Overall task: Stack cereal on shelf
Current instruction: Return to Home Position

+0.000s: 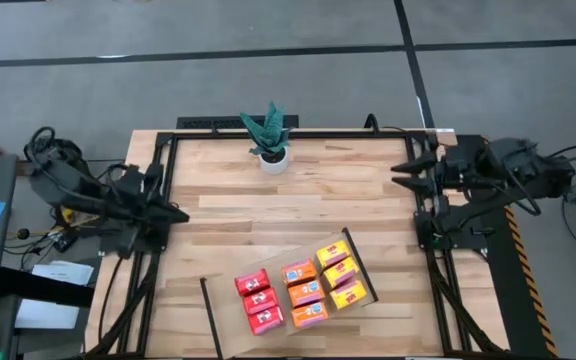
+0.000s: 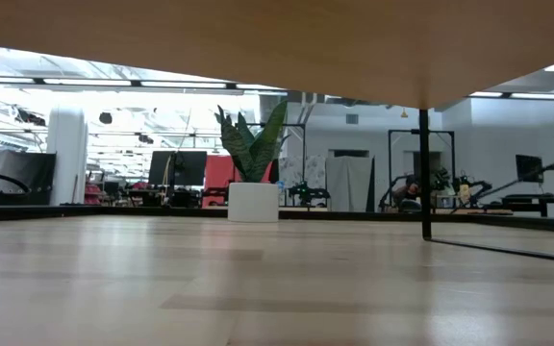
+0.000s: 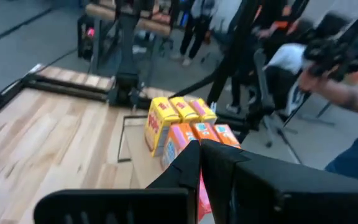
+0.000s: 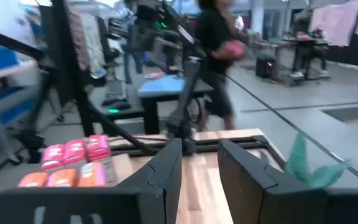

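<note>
Several small cereal boxes lie in three rows on the shelf (image 1: 230, 332), a light-wood board with black end rails, near the table's front edge. The rows are red (image 1: 259, 300), orange (image 1: 305, 293) and yellow (image 1: 340, 272). My left gripper (image 1: 178, 213) is shut and holds nothing. It is raised at the table's left edge, pointing across the table; its wrist view looks down on the yellow boxes (image 3: 166, 115) and the orange boxes (image 3: 194, 134). My right gripper (image 1: 398, 173) stands open at the right edge, well away from the boxes. Its wrist view shows the red boxes (image 4: 73, 149).
A potted plant (image 1: 270, 140) in a white pot stands at the middle of the table's far edge. Black frame bars (image 1: 163, 170) run along the table's left, right and far edges. The low view shows the board's underside (image 2: 258, 38) and one rail (image 2: 424, 173). People move in the room behind.
</note>
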`<act>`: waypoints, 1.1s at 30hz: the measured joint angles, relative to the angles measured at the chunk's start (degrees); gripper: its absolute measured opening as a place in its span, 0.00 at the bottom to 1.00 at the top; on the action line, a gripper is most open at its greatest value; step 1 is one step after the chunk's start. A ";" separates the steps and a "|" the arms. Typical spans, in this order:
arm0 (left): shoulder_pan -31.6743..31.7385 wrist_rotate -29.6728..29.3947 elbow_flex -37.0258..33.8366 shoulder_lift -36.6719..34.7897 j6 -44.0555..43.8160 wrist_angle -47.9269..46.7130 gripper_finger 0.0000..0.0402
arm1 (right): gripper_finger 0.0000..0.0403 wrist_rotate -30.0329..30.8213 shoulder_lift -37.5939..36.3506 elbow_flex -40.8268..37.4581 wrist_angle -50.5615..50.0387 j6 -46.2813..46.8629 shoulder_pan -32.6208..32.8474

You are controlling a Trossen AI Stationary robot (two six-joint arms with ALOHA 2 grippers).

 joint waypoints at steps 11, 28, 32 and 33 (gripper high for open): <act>0.00 6.80 -45.18 -25.76 0.98 38.31 0.00 | 0.32 2.44 -14.65 -23.04 11.93 4.34 0.00; 0.00 7.81 -75.66 -51.43 0.91 55.76 0.00 | 0.32 10.88 -36.60 -40.77 17.70 8.86 -1.95; 0.00 6.81 -79.13 -54.26 0.85 56.26 0.00 | 0.32 9.86 -37.41 -47.04 18.95 11.44 -1.94; 0.00 6.27 -79.85 -54.13 0.70 56.26 0.00 | 0.32 9.90 -37.50 -48.31 21.60 12.18 -1.95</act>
